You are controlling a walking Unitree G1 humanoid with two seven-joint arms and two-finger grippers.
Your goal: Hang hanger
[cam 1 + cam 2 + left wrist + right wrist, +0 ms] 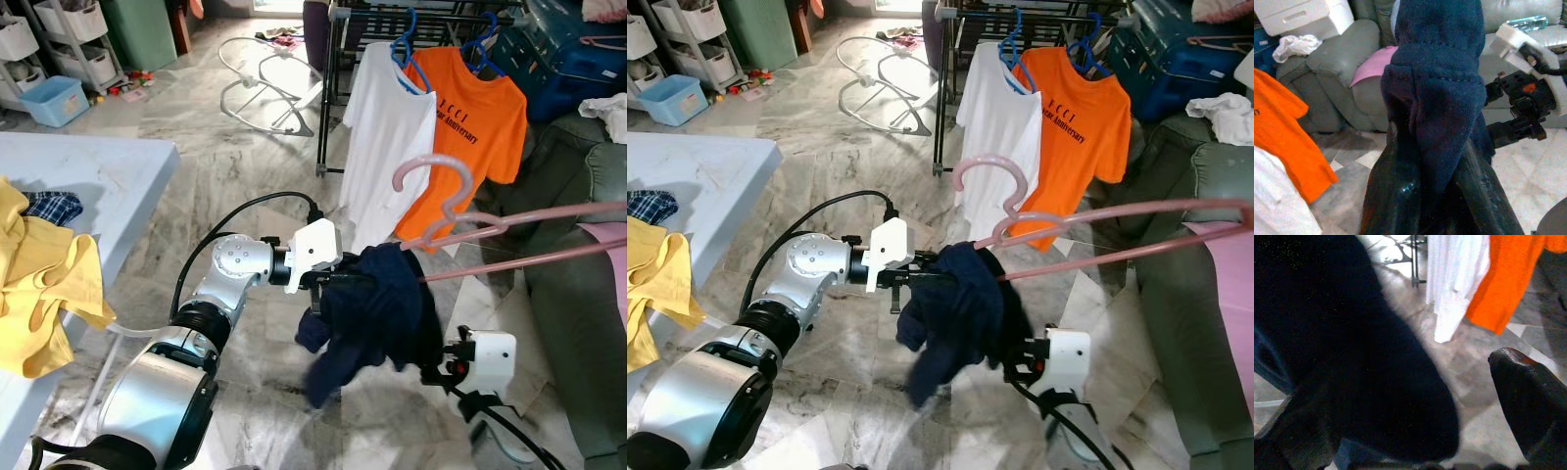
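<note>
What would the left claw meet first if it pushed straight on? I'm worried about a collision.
Probably the right claw, just beyond the navy garment that the left claw is gripping; the grey sofa lies behind. Depth is uncertain.

Orange tee, white tee

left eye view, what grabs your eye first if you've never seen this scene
A dark navy garment bunched at the centre, draped over one end of a pink hanger that juts out to the right, with the left end effector shut on the cloth. Behind it an orange t-shirt and a white t-shirt hang side by side on a dark rack.
</note>
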